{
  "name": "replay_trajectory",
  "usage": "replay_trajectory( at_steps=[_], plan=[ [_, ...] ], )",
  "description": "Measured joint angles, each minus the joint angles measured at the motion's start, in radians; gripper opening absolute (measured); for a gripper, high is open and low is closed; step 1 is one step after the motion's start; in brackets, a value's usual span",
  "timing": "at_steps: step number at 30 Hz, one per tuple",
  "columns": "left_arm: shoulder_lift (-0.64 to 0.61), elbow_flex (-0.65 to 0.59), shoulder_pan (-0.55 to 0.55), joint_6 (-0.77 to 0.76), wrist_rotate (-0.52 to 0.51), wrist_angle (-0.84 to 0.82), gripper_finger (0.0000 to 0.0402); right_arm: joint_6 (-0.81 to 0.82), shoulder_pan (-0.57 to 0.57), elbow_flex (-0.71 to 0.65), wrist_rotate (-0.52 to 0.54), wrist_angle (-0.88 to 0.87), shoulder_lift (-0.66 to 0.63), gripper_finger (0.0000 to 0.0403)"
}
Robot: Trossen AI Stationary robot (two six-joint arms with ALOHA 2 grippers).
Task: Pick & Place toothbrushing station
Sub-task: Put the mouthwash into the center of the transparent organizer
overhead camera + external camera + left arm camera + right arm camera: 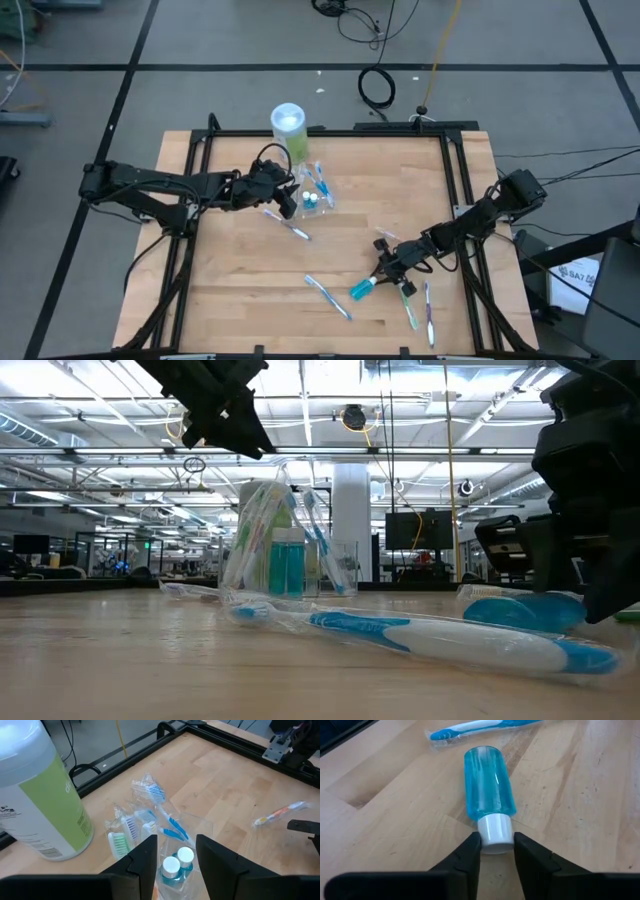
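Note:
A clear container point(316, 192) stands on the table at the far middle. It holds several wrapped toothbrushes point(150, 795) and two teal white-capped tubes point(177, 862). My left gripper point(290, 198) hovers just above it, open and empty, and shows high in the low view point(215, 405). A third teal tube point(362, 289) lies on its side near the table's near right. My right gripper point(383, 275) is shut on that tube. Loose toothbrushes lie on the wood point(327, 297), point(290, 228), point(428, 312). My right gripper pinches the teal tube's white cap point(495, 831) between its two fingers, one on each side of the cap. The fingers slant down from the table's right and far side, in line with the tube. The tube point(487, 782) lies flat on the table, pointing away from the gripper.
A tall green-and-white canister point(289, 125) stands just beyond the container at the far edge, close to my left gripper. A wrapped toothbrush point(480, 727) lies beyond the tube. Another small toothbrush point(387, 237) lies next to my right arm. A black frame point(460, 180) borders the table.

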Motion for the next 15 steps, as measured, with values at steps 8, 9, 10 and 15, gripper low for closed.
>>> replay_trajectory(
  at_steps=[8, 9, 10, 15],
  plan=[
    [0.000, 0.000, 0.000, 0.013, 0.000, 0.000, 0.0141, -0.009, 0.000, 0.048, 0.000, 0.009, 0.000, 0.0106],
    [-0.002, 0.000, 0.000, 0.015, 0.000, 0.000, 0.0141, -0.019, 0.000, 0.062, 0.000, 0.009, 0.000, 0.0105],
    [-0.012, -0.001, 0.000, 0.022, 0.001, -0.002, 0.0141, -0.032, 0.000, 0.074, 0.000, 0.006, 0.000, 0.0102],
    [-0.096, 0.000, 0.000, 0.097, 0.000, -0.005, 0.0141, -0.119, -0.034, 0.145, 0.000, -0.004, -0.010, 0.0087]
  ],
)
